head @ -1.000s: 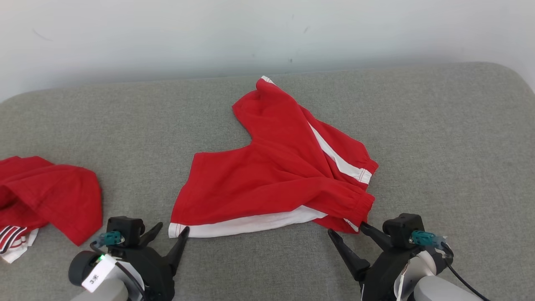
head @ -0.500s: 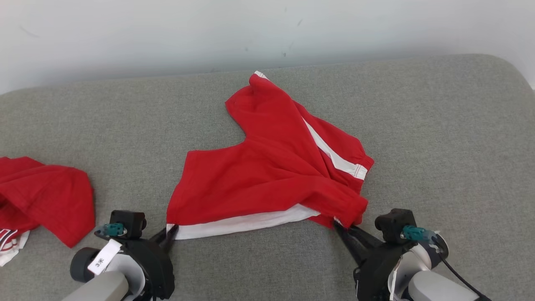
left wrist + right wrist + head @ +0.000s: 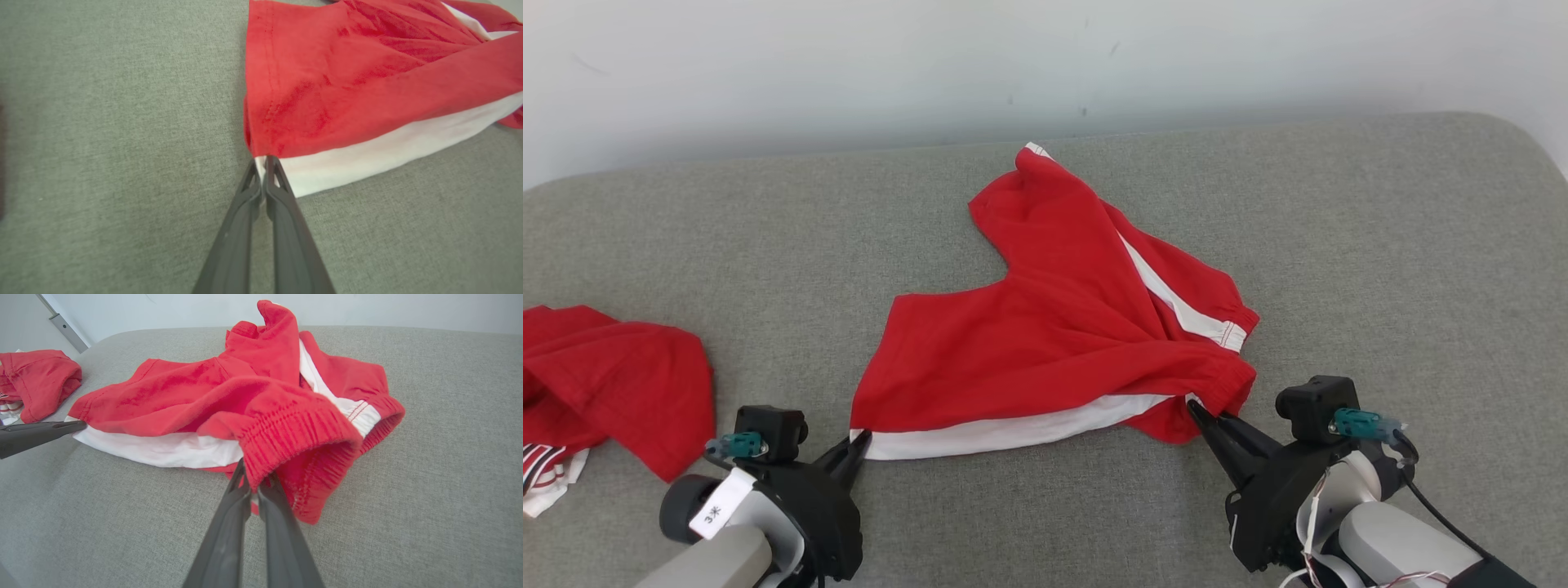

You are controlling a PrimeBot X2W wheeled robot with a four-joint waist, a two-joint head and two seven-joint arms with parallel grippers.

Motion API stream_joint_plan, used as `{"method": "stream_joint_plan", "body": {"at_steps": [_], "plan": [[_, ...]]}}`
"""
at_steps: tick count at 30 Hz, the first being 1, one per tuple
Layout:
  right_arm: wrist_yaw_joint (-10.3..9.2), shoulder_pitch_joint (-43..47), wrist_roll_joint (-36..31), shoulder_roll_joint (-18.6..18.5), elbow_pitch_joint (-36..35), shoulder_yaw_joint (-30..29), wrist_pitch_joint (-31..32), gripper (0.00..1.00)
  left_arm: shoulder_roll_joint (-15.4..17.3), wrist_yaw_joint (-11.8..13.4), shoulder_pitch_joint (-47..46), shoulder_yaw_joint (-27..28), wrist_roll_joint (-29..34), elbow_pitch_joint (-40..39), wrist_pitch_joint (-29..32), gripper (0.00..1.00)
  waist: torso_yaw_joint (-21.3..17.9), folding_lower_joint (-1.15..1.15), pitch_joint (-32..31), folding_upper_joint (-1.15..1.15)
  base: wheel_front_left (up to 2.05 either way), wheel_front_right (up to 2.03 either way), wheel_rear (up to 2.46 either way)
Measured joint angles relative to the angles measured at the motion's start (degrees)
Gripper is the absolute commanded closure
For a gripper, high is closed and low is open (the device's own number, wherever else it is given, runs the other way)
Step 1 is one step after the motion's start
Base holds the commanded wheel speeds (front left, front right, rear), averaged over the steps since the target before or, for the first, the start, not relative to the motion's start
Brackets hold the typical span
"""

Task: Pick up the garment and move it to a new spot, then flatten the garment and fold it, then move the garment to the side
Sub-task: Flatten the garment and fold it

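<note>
Grippers both clamped. L gripper [image 3: 856, 447] has its two dark fingers pressed together on the white-banded hem corner of the red cotton shorts [image 3: 1054, 343]. R gripper [image 3: 1202, 412] is likewise pinched on the gathered elastic waistband corner. Wrist views confirm: no gap betw. fingertips, cloth caught at the tips each side.

Shorts lie crumpled approx. midway across the grey woven cushion [image 3: 1380, 286], nearer its back edge than its front. One leg is thrown toward the back edge, and a white stripe runs along the front. Second red garment [image 3: 613, 367], heaped, sits at the cushion's left edge, well apart.

Why this hold, prob.: two outer corners on the front side, one per arm, so the piece can be lifted & carried spread rather than bunched. That should ease flattening later.

Vs. 1 s ago: fingers then stood open either side of each corner, not gripping; half a sec ago they had closed in. Now the R corner looks raised off the cushion, waistband gaping below the tips. L corner is low, at or near the cushion. Camera shifted slightly too, so small offsets of the shorts aren't motion. Step in hand, I'd judge: start of the lift.
</note>
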Motion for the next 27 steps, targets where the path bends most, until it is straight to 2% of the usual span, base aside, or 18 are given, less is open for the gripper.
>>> {"method": "stream_joint_plan", "body": {"at_steps": [6,9,11,12,14,16,19,22,24,26,27], "plan": [[0.12,-0.7,1.7,-1.7,-3.1,0.1,4.1,1.00,2.4,-0.6,-0.9,0.0,0.5,-4.3,-0.8,1.00,0.1,0.00,-0.3,0.00,0.00,0.00,0.00],[1.47,-3.4,2.9,-3.1,-4.7,0.3,8.0,1.00,4.8,-3.1,-1.8,0.5,0.3,-7.5,-0.7,1.00,-0.1,0.00,0.0,0.00,0.00,0.00,0.00],[2.59,-6.1,5.3,-3.2,-5.2,0.2,11.5,1.00,6.0,-4.9,-3.1,0.9,-0.3,-9.5,0.4,1.00,-0.3,0.00,0.4,0.00,0.00,0.00,0.00],[3.15,-7.6,5.9,-3.2,-5.1,0.3,13.6,1.00,6.5,-5.1,-4.4,0.5,0.1,-10.2,1.5,1.00,-0.4,0.00,0.7,0.00,0.00,0.00,0.00],[3.32,-11.3,7.3,-2.9,-3.9,0.8,18.7,1.00,7.5,-6.1,-7.4,-0.3,0.7,-11.1,4.7,1.00,-0.7,0.00,1.5,0.00,0.00,0.00,0.00],[3.36,-15.4,8.8,-2.3,-1.5,1.9,24.6,1.00,7.8,-7.1,-10.4,0.6,-1.8,-12.0,7.9,1.00,-0.9,0.00,2.5,0.00,0.00,0.00,0.00],[2.43,-22.4,9.6,0.0,4.4,3.2,33.9,1.00,7.9,-7.5,-16.7,1.5,-3.9,-10.7,14.3,1.00,-1.3,0.00,4.5,0.00,0.00,0.00,0.00],[1.01,-33.6,9.6,3.0,10.3,1.3,39.6,1.00,7.9,-7.5,-26.6,4.9,-5.7,-7.2,18.9,1.00,-1.6,0.01,6.6,0.01,0.00,0.00,0.00],[0.51,-42.9,8.3,5.4,13.8,-1.3,40.3,1.00,8.1,-7.5,-34.7,7.9,-5.0,-4.2,19.1,1.00,-1.7,0.01,8.2,0.01,0.00,0.00,0.00],[0.51,-53.1,4.7,6.7,16.7,-4.4,37.2,1.00,8.3,-7.0,-43.3,12.1,-3.5,-2.3,16.4,1.00,-1.8,0.02,9.8,0.00,0.00,0.00,0.00],[0.51,-57.6,3.2,7.0,17.4,-6.2,34.6,1.00,8.2,-5.8,-46.6,14.6,-3.4,-1.9,13.7,1.00,-1.7,0.01,10.6,0.00,0.00,0.00,0.00]]}}
